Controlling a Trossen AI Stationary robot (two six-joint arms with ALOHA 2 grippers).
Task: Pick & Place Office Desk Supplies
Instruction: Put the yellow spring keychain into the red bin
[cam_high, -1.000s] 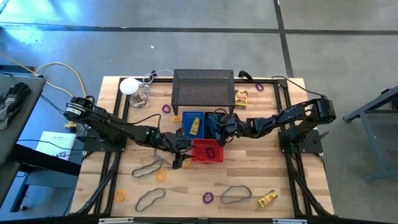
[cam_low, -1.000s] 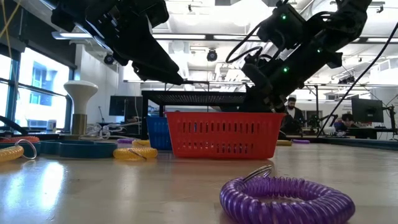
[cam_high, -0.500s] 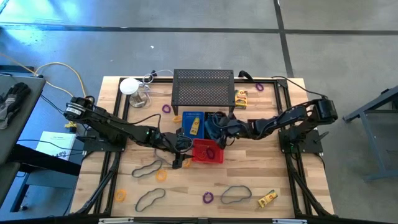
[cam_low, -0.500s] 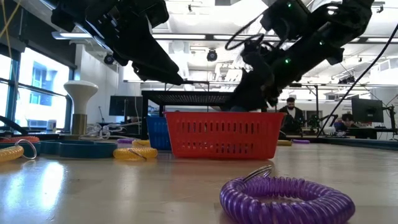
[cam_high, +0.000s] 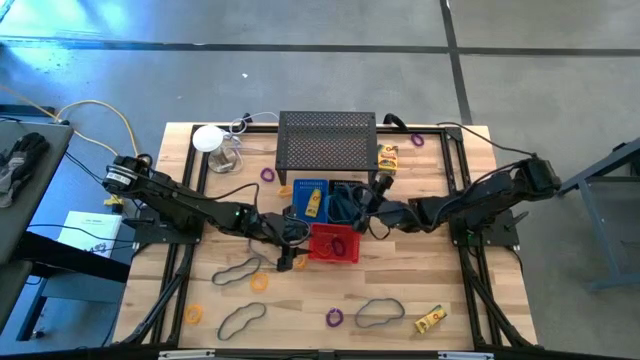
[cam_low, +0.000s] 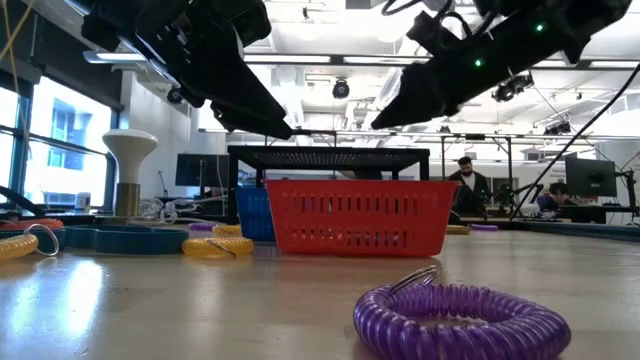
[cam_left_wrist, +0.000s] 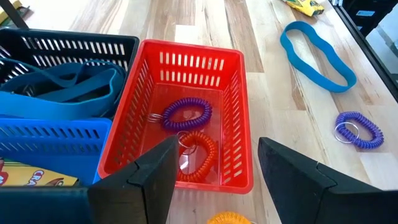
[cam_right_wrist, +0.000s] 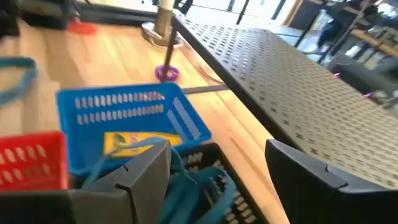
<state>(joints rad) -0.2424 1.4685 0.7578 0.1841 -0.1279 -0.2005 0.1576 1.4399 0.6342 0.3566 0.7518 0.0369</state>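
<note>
Right gripper (cam_high: 372, 212), fingers apart and empty, hangs above the black bin (cam_high: 347, 203) at the middle of the tabletop (cam_high: 450, 290), where blue looped cords (cam_right_wrist: 186, 186) lie heaped against the bin's wall. Left gripper (cam_high: 297, 238), fingers likewise apart and empty, hovers just beside the red bin (cam_left_wrist: 186, 112), which holds a purple ring (cam_left_wrist: 186, 114) and an orange ring (cam_left_wrist: 198, 154); the blue bin (cam_right_wrist: 127, 121) next to it holds a yellow printed box (cam_right_wrist: 127, 143). Loose supplies remain well apart toward the near edge: cords (cam_high: 378, 313), a purple ring (cam_high: 334, 317), a yellow box (cam_high: 430, 319). Risks: a cord loop may catch a rising finger and be dragged back out of the bin; both arms crowd the same cluster of bins, so either could nudge a light bin or strike the other arm.
</note>
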